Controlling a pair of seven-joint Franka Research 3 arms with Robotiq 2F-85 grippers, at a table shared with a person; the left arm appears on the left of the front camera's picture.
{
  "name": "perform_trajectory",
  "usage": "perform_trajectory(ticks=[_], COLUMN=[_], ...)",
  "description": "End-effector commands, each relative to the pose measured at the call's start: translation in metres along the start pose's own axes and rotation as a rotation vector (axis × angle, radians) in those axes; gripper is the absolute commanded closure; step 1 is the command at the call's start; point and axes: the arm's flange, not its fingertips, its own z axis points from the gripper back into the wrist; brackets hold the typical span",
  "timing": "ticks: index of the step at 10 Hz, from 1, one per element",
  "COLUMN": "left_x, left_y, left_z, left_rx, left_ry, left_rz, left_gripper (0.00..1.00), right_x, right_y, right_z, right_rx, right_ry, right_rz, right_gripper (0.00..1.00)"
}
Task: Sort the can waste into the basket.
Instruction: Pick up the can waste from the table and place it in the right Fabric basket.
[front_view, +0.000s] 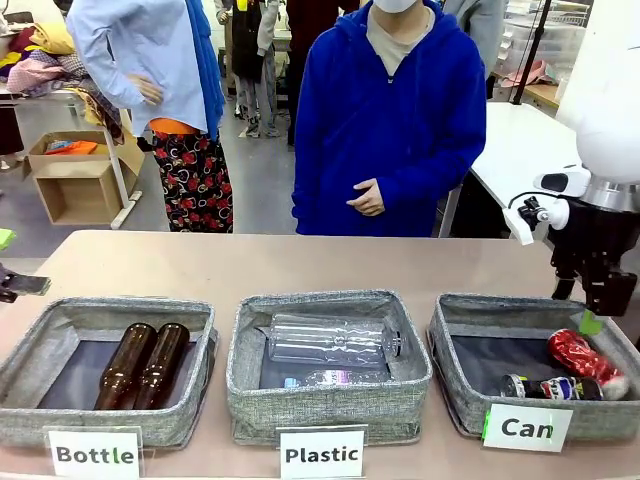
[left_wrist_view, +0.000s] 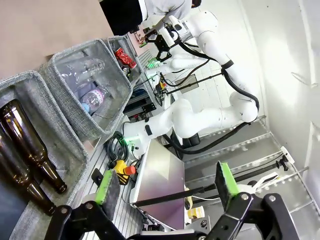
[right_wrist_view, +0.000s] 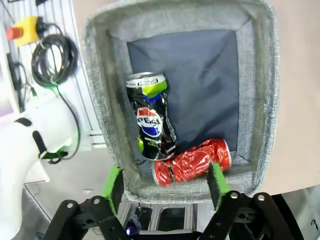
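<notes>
Two cans lie in the grey basket (front_view: 455, 345) behind the white "Can" sign (front_view: 527, 428). The crushed red can (front_view: 578, 355) rests against the basket's right end, and the black-blue can (front_view: 545, 387) lies beside it near the front wall. From above I see the black-blue can (right_wrist_view: 150, 117) and the red can (right_wrist_view: 192, 161) touching inside the basket (right_wrist_view: 102, 75). My right gripper (front_view: 598, 312) hangs open over that end, and in its own view the right gripper (right_wrist_view: 165, 182) holds nothing. My left gripper (left_wrist_view: 166, 184) is open and empty, out past the table's left side.
The middle basket (front_view: 330, 395), signed "Plastic", holds clear bottles (front_view: 330, 340). The left basket (front_view: 30, 350), signed "Bottle", holds two brown glass bottles (front_view: 145, 365). A person in a blue hoodie (front_view: 390, 120) stands at the table's far edge with one hand held in front of the belly.
</notes>
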Motion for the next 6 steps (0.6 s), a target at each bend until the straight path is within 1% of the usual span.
perform_trajectory(ticks=[1,4,5,6], left_x=[0.0004,0.0004,0.0004,0.0004], left_y=[-0.0040,-0.0040,-0.0040,-0.0040], left_z=[0.0019,0.0019,0.0019,0.0019], left_rx=[-0.010,-0.010,-0.010,-0.010], left_ry=[-0.002,-0.002,-0.002,-0.002], left_rz=[0.002,0.002,0.002,0.002], left_gripper=[0.00,0.00,0.00,0.00], right_x=[0.0014,0.0008,-0.0004,-0.0039], right_y=[-0.0062,-0.0059,-0.0071,-0.0100], right_z=[0.0029,0.0058,0.0088,0.0126], right_rx=[0.011,0.059,0.157,0.385], right_ry=[-0.038,-0.142,-0.252,-0.457], right_rz=[0.008,-0.056,-0.105,-0.206], right_gripper=[0.00,0.00,0.00,0.00])
